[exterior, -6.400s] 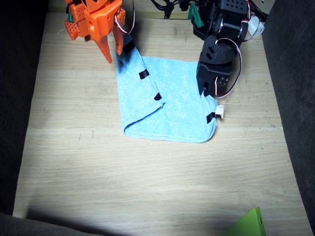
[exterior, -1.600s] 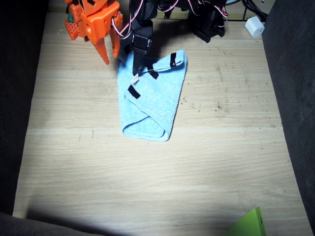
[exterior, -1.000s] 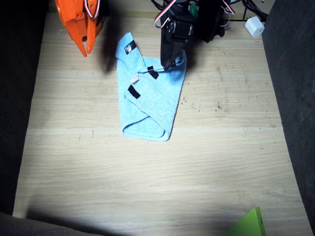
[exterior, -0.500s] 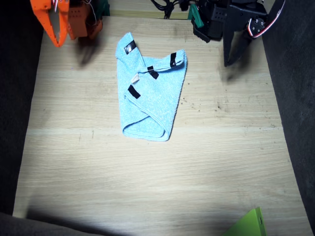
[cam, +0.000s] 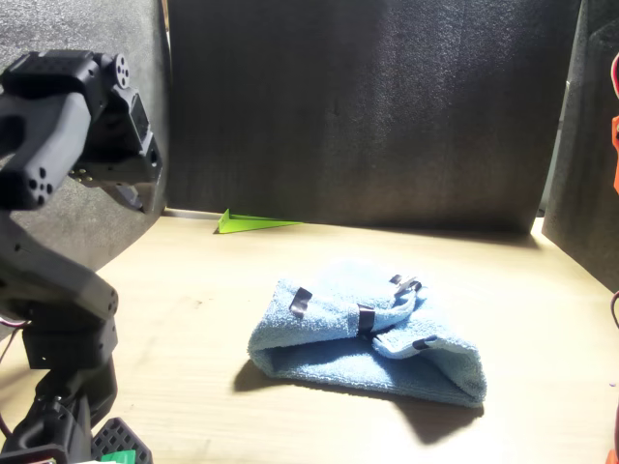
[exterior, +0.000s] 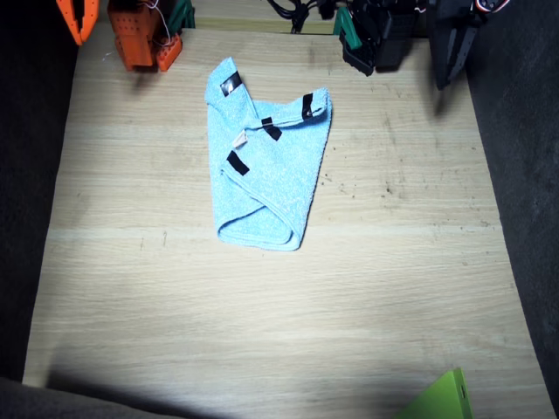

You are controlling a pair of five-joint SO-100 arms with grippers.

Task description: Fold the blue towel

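Note:
The blue towel (exterior: 271,188) lies folded into a narrow wedge on the wooden table, far of its middle, with black tape strips (exterior: 272,129) and a small white tag (exterior: 238,140) on top. In the front view the blue towel (cam: 368,348) is a low, thick bundle. My left gripper (exterior: 447,74), black, hangs at the far edge well off the towel, its fingers drawn to one point and holding nothing. Only the orange tip of my right gripper (exterior: 79,26) shows, at the far corner, tapering to a point and clear of the towel.
A bright green flat piece (exterior: 441,397) lies at the near corner of the table and shows as a green flat piece (cam: 253,224) by the dark backdrop. The arm bases (exterior: 144,44) stand along the far edge. Dark cloth borders the table (exterior: 262,314) on both sides.
My left gripper closed its fingers and drew back to the far edge. The right gripper pulled further off towards its corner. The towel stayed still.

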